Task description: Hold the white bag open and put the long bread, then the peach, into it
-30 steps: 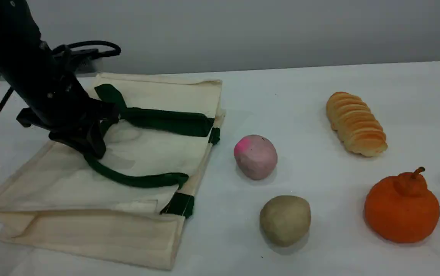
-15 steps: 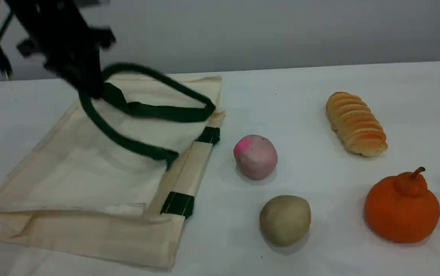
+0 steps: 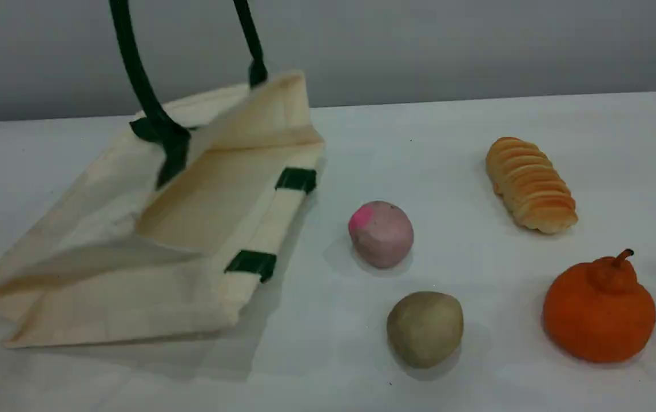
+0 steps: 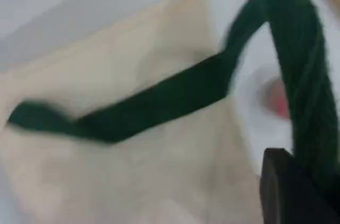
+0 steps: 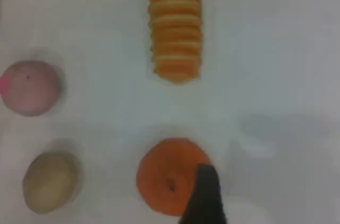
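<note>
Handle (image 3: pixel 155 121) taut overhead, white bag (image 3: pixel 104 297) gapes open toward peach (image 3: pixel 381 233).

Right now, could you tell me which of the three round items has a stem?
The orange fruit; the peach and the tan ball have none.

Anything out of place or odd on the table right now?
Nothing spilled or damaged. The bag lies on its side, its mouth lifted open by one taut handle. Bread and peach sit apart on the table.
</note>
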